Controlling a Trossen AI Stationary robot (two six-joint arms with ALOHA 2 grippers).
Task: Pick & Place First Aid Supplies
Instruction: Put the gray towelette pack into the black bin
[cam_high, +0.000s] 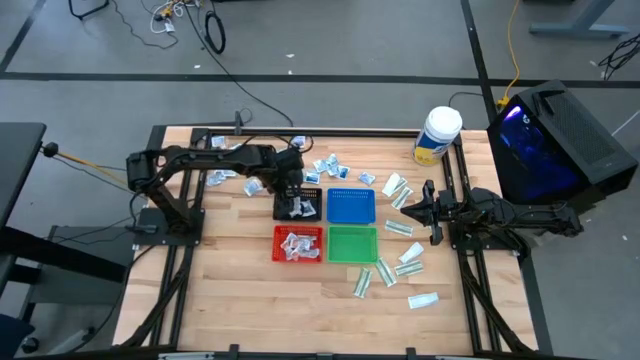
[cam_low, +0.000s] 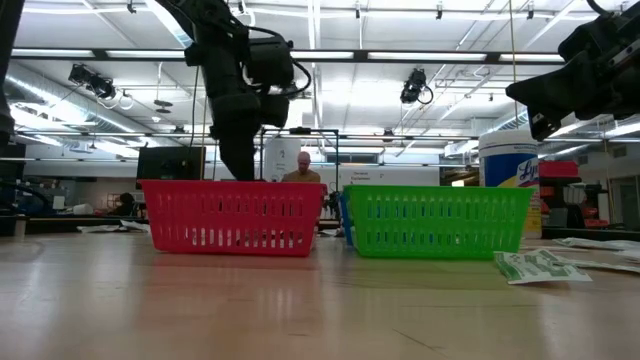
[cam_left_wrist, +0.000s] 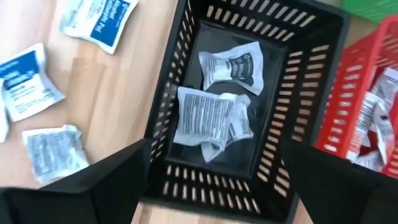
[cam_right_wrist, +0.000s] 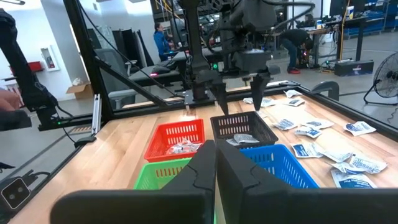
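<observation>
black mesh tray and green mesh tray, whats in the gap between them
Nothing lies loose there; in the high view the black mesh tray and green mesh tray meet corner to corner, with the blue and red trays filling the other quadrants.

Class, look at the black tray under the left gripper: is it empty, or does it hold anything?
Not empty. The black tray holds white packets on its floor, seen in the left wrist view; the left gripper hangs open above it.

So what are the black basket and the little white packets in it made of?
The black basket looks like hard moulded plastic: stiff slotted walls, slight sheen. The packets inside look like thin crinkly paper or foil-lined wrap, wrinkled and printed; which one is hard to tell.
</observation>
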